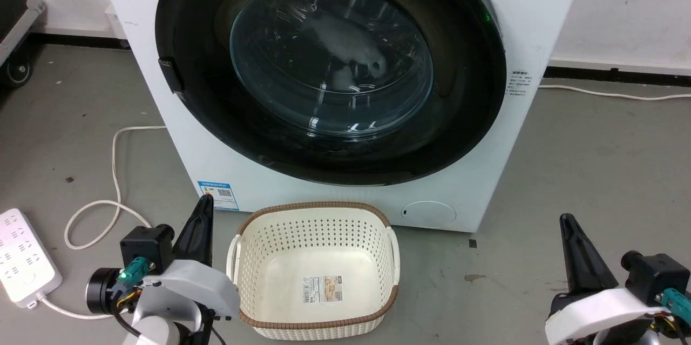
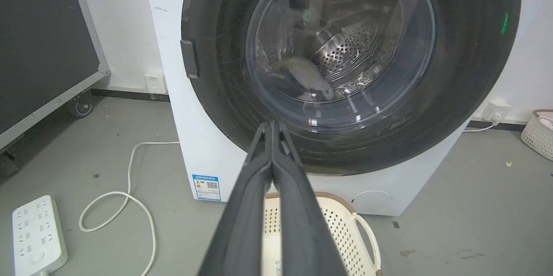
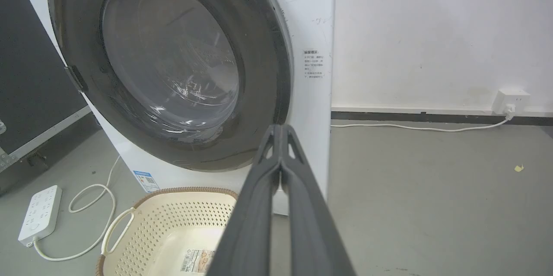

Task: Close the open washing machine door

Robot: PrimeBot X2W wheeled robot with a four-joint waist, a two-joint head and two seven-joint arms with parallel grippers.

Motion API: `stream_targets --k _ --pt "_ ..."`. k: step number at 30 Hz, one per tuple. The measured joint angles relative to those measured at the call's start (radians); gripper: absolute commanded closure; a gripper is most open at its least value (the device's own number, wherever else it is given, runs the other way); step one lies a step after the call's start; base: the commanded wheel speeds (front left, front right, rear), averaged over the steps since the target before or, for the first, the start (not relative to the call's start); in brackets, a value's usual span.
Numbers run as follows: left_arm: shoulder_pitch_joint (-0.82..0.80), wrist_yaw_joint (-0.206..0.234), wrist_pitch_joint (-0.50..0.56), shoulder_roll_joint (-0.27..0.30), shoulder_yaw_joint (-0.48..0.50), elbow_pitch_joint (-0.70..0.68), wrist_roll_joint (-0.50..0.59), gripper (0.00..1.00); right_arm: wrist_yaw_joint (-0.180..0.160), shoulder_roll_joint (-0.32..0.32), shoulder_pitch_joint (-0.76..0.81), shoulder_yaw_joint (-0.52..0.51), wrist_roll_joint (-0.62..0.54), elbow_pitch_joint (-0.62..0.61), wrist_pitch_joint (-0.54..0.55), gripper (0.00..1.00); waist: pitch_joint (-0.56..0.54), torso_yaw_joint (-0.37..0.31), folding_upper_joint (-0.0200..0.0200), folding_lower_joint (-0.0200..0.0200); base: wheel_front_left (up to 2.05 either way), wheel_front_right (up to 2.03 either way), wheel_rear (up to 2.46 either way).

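You are looking at the washing machine door (image 1: 205, 113) in the upper middle of the head view. It is a big round ring of shiny black, and it is lying flat against the white washer (image 1: 216, 167), so it is looking shut. In its middle, a clear glass window (image 1: 332, 59) is sinking inward like a bowl. A small dark latch (image 1: 171, 75) is sticking out at the ring's left edge. In the left wrist view, the steel drum (image 2: 345, 47) with its many little holes is showing through the glass.

Your left gripper (image 1: 205, 202) is sitting at the lower left of the head view. Its two long dark fingers are pressing tight together and are gripping nothing. The tip is pointing up at a blue sticker (image 1: 217, 195) on the washer's bottom corner. Your right gripper (image 1: 565, 219) is sitting at the lower right, well apart from the washer. Its fingers are also pinching together with nothing between them.

A cream plastic basket (image 1: 378, 215) with rows of small holes and a brown woven-looking rim is standing on the grey floor (image 1: 594, 172), just in front of the washer and between your two grippers. A white power strip (image 1: 21, 258) is lying at the far lower left, and a white cord (image 1: 114, 172) is looping across the floor near it.
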Motion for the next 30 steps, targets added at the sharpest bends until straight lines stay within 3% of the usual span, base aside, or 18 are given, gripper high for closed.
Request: stream_targets --k 30 --pt "0.032 -0.012 0.027 -0.042 0.043 -0.043 0.085 1.00 0.000 0.000 0.000 0.014 -0.035 -0.016 0.029 1.00 -0.001 0.018 0.0000 0.0000 0.00 0.00 0.00"
